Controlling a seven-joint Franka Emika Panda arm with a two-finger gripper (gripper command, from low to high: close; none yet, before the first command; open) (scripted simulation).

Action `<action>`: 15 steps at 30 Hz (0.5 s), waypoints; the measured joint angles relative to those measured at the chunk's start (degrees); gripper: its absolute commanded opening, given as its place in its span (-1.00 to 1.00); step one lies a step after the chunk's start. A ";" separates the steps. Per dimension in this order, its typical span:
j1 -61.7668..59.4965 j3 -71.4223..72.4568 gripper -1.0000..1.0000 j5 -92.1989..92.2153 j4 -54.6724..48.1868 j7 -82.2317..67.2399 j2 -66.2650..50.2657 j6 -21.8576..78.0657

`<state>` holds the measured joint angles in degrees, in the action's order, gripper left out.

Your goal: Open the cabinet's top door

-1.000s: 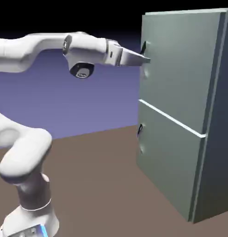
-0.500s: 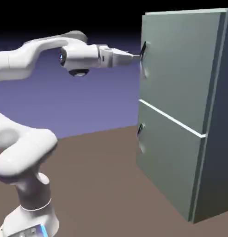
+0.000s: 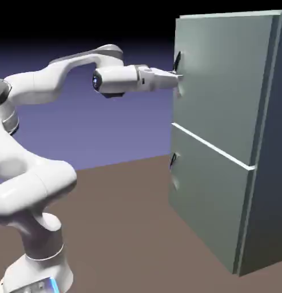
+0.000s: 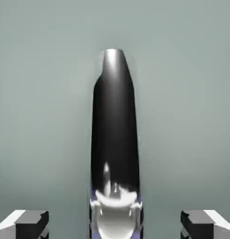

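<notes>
The fingers [image 3: 176, 76], still spread wide, have not yet closed on the dark handle [image 4: 114, 126] near the left edge of the top door [image 3: 223, 80], so the grasp is not yet made and closing comes next. The door still lies flush in the cabinet [image 3: 269, 143]. The brown bench [image 3: 126, 229] is bare before a blue-violet backdrop.

cabinet [image 3: 223, 137] stands on surface [image 3: 126, 223], exterior view's right | top door [image 3: 217, 74] above lower door [image 3: 206, 194] | handle [image 4: 115, 121] at top door's left edge | end effector [image 3: 176, 78] at handle, left of cabinet
</notes>
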<state>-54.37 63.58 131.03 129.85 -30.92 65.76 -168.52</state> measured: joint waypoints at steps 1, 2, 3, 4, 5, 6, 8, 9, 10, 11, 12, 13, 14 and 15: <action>2.07 -1.57 -1.00 0.13 2.07 -0.81 0.62 1.70; 4.15 -3.16 -1.00 0.14 4.11 -1.58 1.21 3.35; 6.22 -4.76 -1.00 0.01 6.13 -2.29 1.78 4.95; 8.30 -6.39 -1.00 -0.27 8.10 -2.96 2.33 6.50; 10.38 -8.05 -1.00 -0.69 10.05 -3.56 2.88 8.02; 12.45 -9.76 -1.00 -1.25 11.98 -4.11 3.45 9.51; 16.61 -13.35 -1.00 -2.81 15.77 -5.02 4.67 12.42; 18.68 -15.26 -1.00 -3.84 17.64 -5.37 5.34 13.87; 20.76 -17.26 -1.00 -5.04 19.51 -5.66 6.07 15.33; 22.80 -19.33 -1.00 -6.41 21.34 -5.87 6.86 16.78; 24.73 -21.41 -1.00 -7.89 23.08 -6.00 7.69 18.18; 26.53 -23.49 -1.00 -9.49 24.72 -6.05 8.55 19.54; 28.21 -25.56 -1.00 -11.17 26.26 -6.04 9.44 20.87; 29.77 -27.64 -1.00 -12.94 27.71 -5.97 10.37 22.17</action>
<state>-24.61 35.94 118.09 157.56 -36.88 76.12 -146.35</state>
